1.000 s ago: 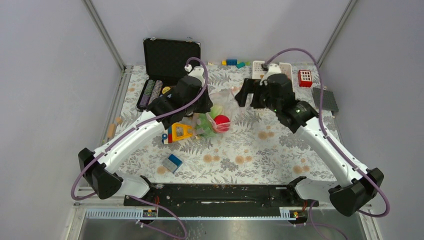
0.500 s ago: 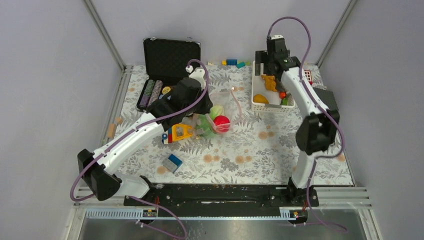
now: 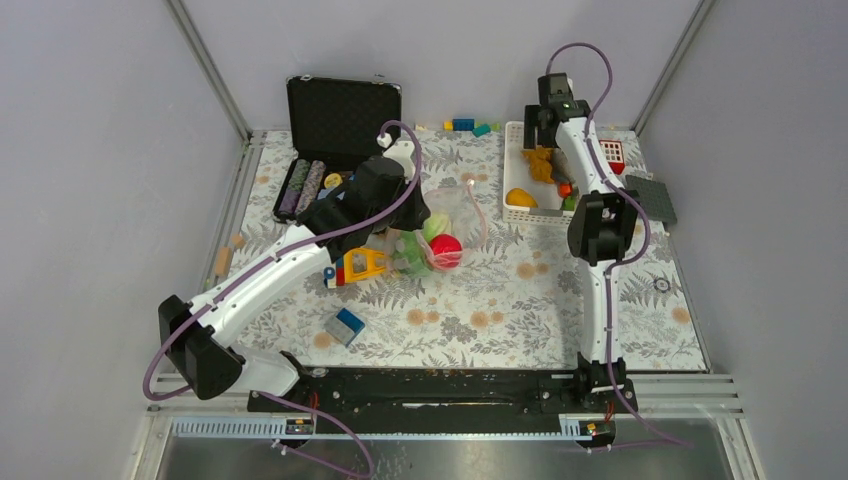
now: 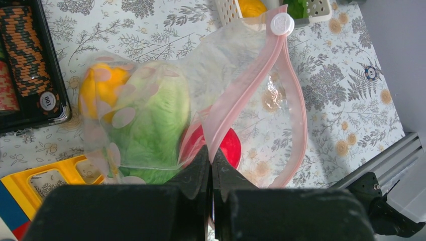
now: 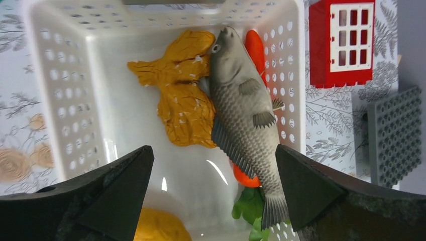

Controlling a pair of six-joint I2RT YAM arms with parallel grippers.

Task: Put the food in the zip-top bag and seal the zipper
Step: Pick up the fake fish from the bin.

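Zip-top bag [image 4: 166, 100] pinched at its rim by the left gripper [image 4: 211, 155] — loading stage; right gripper [image 5: 213, 150] hangs wide over the far-right basket [image 5: 70, 85], next lowering onto the fish [image 5: 241, 110].

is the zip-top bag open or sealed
Open: on the zip-top bag the pink zipper strips gape apart below the white slider; the left hand pinches one strip.

The right tool [image 5: 213, 150] gapes over a basket [image 5: 65, 100] holding fish [image 5: 241, 115] (beside fried chicken [image 5: 183, 100]).
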